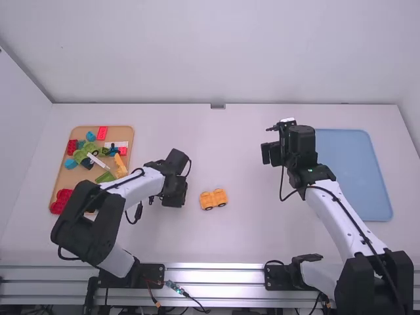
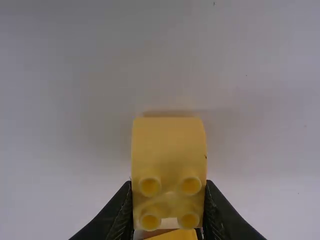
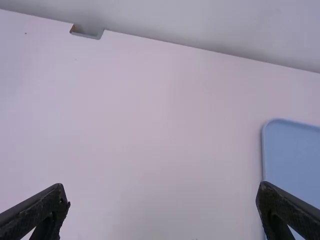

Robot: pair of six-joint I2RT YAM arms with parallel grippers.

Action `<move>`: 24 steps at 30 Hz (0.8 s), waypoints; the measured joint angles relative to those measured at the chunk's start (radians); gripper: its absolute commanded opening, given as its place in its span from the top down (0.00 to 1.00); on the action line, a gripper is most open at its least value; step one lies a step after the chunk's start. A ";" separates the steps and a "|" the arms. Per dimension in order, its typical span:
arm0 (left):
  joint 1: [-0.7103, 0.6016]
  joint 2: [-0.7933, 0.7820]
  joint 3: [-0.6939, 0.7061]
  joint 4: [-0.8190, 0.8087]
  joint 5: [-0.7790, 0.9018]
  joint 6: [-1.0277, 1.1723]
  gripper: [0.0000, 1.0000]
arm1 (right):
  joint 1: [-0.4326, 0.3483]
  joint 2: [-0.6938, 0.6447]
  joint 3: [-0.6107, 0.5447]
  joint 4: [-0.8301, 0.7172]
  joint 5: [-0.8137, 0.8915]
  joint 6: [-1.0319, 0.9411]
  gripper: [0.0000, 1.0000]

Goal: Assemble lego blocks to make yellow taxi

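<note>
Block [image 2: 169, 150], yellow with four round studs in view, is pinched between the fingers of the left end effector [image 2: 169, 192], in the lower middle of the left wrist view. In the high view, that end effector's housing sits left of the middle of the frame, and the wheeled yellow taxi chassis [image 1: 213, 199] lies on the desk [image 1: 243, 243] just to its right, apart from it. The chassis's long axis runs roughly across the frame, its right end tipped slightly upward in the picture, two dark wheels showing along the lower side.

The left arm is clearly nearer; the right end effector [image 3: 160, 205] is off to the upper right of the chassis in the high view, its fingers spread with nothing between them.

The step in hand is setting the block down on the desk, so the move would be to open the fingers and let it go.
</note>
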 measured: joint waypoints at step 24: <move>0.024 -0.060 0.033 -0.003 0.055 0.386 0.01 | 0.000 0.000 0.000 -0.001 -0.027 -0.005 0.01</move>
